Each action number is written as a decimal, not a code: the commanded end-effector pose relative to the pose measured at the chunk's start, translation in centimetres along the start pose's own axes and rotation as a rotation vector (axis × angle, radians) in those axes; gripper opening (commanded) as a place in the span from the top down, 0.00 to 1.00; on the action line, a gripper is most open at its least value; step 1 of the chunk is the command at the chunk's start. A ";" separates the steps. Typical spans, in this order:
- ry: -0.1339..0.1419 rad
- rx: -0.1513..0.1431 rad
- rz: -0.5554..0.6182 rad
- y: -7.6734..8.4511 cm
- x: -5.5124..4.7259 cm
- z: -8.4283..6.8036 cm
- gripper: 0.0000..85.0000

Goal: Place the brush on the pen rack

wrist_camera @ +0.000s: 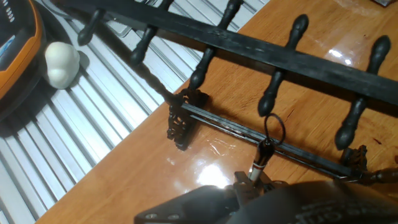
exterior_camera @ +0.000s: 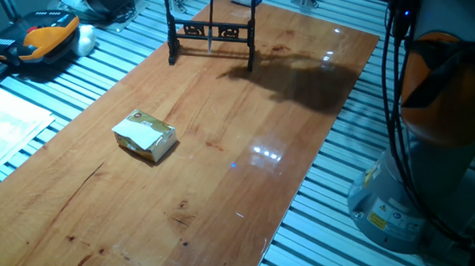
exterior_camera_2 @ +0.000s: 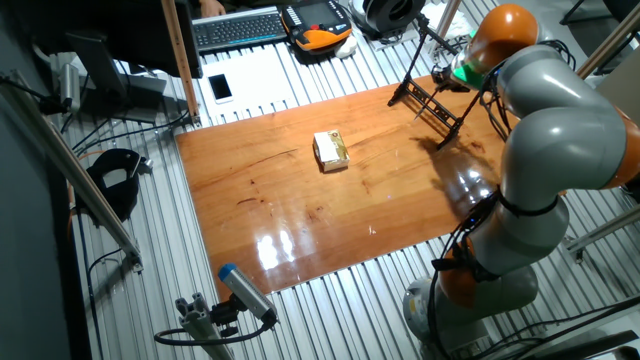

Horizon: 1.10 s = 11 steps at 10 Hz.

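Observation:
The black pen rack (exterior_camera: 213,32) stands upright at the far end of the wooden table; it also shows in the other fixed view (exterior_camera_2: 435,102). In the hand view its pegged top bar (wrist_camera: 280,57) runs across the frame, just ahead of my fingers. My gripper (wrist_camera: 249,185) is shut on the brush (wrist_camera: 260,160). The brush's small loop end points at the rack, below the top bar and over the lower crossbar. The bristle tip is hidden. The gripper (exterior_camera_2: 446,82) hovers right at the rack.
A yellowish box (exterior_camera: 143,135) lies mid-table, well away from the rack. An orange pendant (exterior_camera: 47,36) and a white round object (wrist_camera: 61,62) sit on the slatted metal surface left of the rack. The arm's base (exterior_camera: 436,164) stands off the table's right edge.

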<state>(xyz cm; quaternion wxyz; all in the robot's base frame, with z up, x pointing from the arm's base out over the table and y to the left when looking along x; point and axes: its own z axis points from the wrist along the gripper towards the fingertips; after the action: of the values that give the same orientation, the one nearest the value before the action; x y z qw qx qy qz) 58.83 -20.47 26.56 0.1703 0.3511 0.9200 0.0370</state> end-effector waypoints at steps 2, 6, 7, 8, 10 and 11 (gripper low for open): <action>0.001 0.000 -0.001 0.0 -0.1 0.1 1.00; -0.002 0.012 0.000 0.5 -0.1 0.5 1.00; 0.001 0.014 0.000 0.5 -0.1 0.4 1.00; 0.004 0.013 -0.004 0.7 -0.1 0.4 1.00; 0.005 0.023 -0.005 1.1 -0.3 0.4 1.00; 0.008 0.020 -0.010 1.0 -0.5 0.5 1.00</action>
<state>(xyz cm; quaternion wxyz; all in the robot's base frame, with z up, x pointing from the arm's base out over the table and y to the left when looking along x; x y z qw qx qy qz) 59.96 -20.05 26.36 0.1635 0.3485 0.9225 0.0284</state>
